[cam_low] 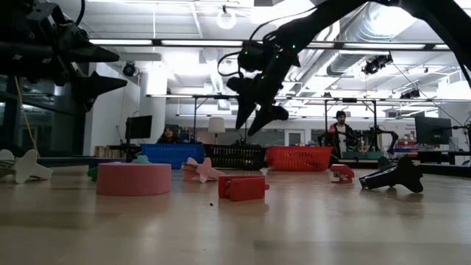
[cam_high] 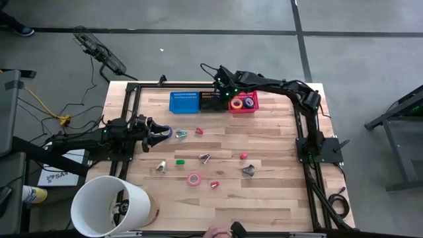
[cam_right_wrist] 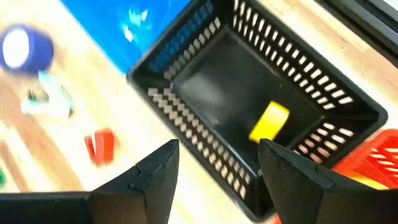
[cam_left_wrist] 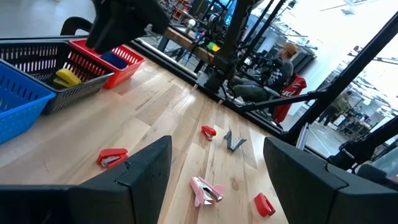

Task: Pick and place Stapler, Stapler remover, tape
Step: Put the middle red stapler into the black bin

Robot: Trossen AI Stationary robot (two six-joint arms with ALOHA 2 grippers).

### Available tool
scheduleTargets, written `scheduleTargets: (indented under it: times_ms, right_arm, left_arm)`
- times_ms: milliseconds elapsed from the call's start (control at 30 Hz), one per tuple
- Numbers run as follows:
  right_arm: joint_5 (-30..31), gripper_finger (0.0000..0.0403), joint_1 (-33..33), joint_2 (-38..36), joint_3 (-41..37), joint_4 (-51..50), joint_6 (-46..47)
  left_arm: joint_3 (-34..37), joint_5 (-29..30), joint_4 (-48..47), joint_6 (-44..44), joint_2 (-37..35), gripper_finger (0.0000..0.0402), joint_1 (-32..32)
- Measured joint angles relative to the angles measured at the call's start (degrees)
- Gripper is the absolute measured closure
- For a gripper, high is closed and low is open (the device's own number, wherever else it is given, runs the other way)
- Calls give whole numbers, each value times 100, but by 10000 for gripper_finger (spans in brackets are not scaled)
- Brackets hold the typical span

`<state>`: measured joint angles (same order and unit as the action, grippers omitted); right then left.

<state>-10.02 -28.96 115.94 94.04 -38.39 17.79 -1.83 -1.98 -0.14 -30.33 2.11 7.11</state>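
My right gripper hangs open above the black basket at the table's far edge, with nothing between its fingers. A yellow stapler lies on that basket's floor. In the red basket beside it lie yellow and blue tape rolls. On the table lie a pink tape roll, a purple tape roll, red staplers and stapler removers. My left gripper waits open at the table's left side, pointing level.
A blue basket stands left of the black one. A big white cylinder stands at the near left corner. A green piece and a pale stapler remover lie mid-table. People sit in the room beyond the far edge.
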Motion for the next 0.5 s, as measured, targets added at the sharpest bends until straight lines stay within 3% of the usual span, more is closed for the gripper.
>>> scheduleTargets:
  times_ms: [500]
  right_arm:
    - [-317,192,443,-841,-141,-1532,-2553]
  left_arm:
    - [0,0,0,0,0,152,0]
